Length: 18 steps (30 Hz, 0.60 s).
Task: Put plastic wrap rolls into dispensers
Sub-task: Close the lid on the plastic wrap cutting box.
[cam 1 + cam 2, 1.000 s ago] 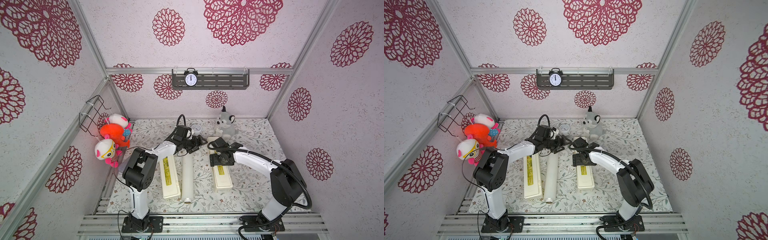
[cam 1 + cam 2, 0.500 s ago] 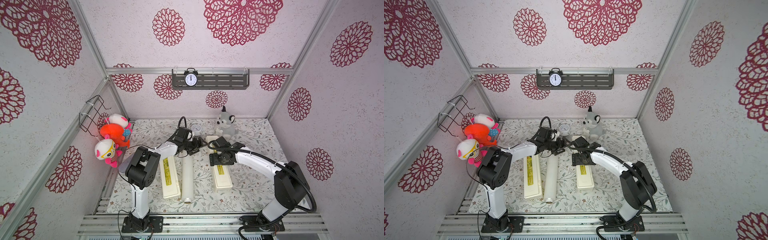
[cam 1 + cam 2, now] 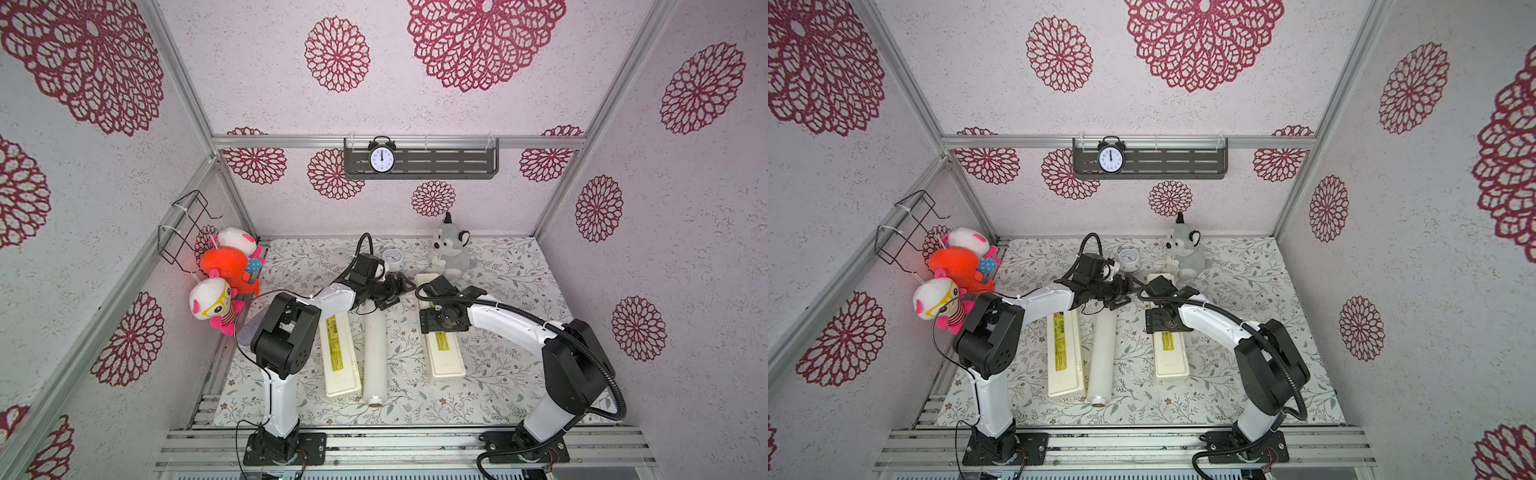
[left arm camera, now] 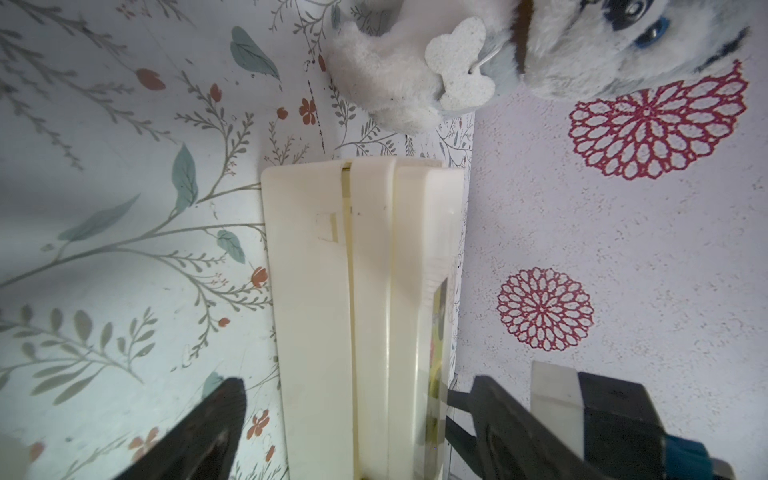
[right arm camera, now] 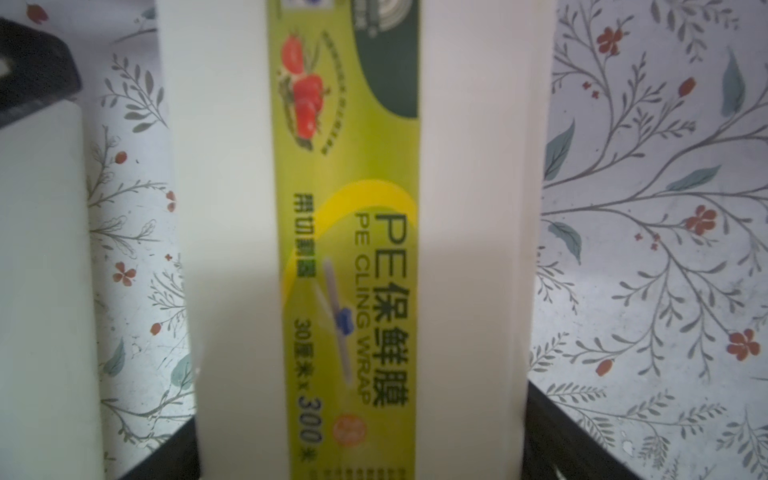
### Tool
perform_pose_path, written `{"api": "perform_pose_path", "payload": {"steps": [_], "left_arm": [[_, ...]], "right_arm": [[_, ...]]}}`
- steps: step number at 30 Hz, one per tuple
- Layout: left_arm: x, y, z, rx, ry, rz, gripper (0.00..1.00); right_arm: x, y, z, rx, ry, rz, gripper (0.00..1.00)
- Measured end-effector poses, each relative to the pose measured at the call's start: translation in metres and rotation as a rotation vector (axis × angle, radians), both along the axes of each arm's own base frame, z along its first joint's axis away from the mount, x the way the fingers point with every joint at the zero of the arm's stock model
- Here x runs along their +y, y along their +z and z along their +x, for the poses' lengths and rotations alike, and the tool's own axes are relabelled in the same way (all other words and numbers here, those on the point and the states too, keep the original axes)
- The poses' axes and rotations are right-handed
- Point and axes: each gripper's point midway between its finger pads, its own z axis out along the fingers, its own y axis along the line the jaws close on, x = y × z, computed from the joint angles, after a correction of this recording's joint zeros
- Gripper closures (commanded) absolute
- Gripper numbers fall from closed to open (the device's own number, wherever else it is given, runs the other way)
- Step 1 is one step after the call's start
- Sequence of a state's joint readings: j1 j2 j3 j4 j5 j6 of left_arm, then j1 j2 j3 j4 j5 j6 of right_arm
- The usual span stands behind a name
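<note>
Floral matting [image 3: 498, 374] carries two closed boxes and one visible roll, all lying lengthwise front to back. Left box [image 3: 338, 361] lies beside the roll [image 3: 376, 357], hollow core facing front. Left gripper [image 3: 401, 286] gapes wide above the roll's far end. Right gripper [image 3: 440, 326], wide, straddles the right box [image 3: 444, 357]. A plush wolf [image 3: 451, 253] sits behind.

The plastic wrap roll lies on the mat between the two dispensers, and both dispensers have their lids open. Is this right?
Not fully. The plastic wrap roll does lie between the two dispensers, but both top views show the lids closed, label strips facing up. The right wrist view confirms this for the right dispenser.
</note>
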<state>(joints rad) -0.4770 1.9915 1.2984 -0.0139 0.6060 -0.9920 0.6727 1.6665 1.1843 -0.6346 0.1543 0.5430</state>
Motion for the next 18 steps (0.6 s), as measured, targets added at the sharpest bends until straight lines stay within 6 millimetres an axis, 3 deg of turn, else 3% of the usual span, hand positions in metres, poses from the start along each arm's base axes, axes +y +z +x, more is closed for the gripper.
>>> {"api": "perform_pose_path", "payload": {"steps": [18], "left_arm": [[-0.01, 0.0072, -0.0029, -0.012, -0.02, -0.035, 0.11]], "right_arm": [[0.0054, 0.0046, -0.0006, 0.007, 0.011, 0.017, 0.09]]}}
